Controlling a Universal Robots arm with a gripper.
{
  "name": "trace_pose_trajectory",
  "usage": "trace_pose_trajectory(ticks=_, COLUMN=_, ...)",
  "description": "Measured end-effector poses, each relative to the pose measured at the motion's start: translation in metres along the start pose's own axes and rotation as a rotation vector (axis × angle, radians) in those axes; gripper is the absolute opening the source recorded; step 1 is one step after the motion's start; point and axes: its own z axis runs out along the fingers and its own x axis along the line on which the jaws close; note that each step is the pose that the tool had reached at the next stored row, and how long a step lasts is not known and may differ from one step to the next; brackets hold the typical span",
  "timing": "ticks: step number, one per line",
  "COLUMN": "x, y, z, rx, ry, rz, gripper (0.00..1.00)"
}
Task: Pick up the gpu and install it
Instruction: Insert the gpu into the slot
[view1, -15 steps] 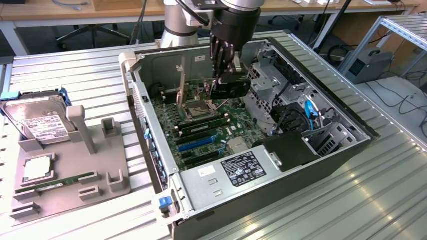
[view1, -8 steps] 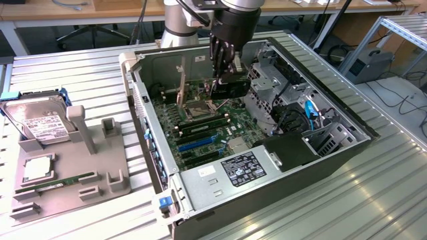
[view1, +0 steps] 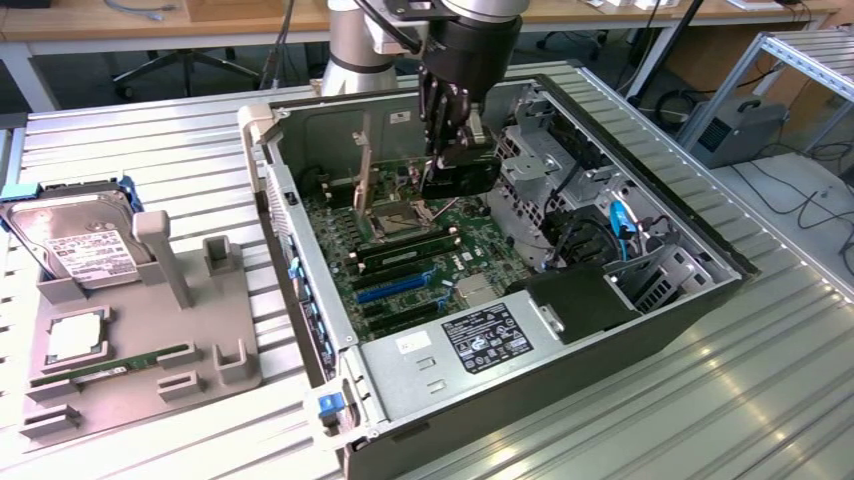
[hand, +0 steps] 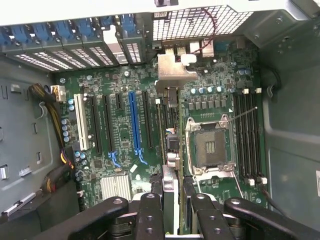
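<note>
Above the green motherboard (view1: 400, 230) inside the open grey computer case (view1: 667, 310), black claw (view1: 447, 150) clamped on thin dark gpu card (hand: 167, 130), held edge-on.

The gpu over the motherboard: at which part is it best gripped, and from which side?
Its upper long edge, from above, a finger on each flat face. The gpu hangs edge-on, a thin slab with its bracket at one end, so the faces offer the grip. The gripper holds it so.
</note>
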Motion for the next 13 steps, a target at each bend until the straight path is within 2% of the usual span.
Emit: trace_pose_trajectory(ticks=13, x=0.0, y=0.0, z=0.0, rx=-0.0007, ry=0.0004, rz=-0.026, gripper=0.27)
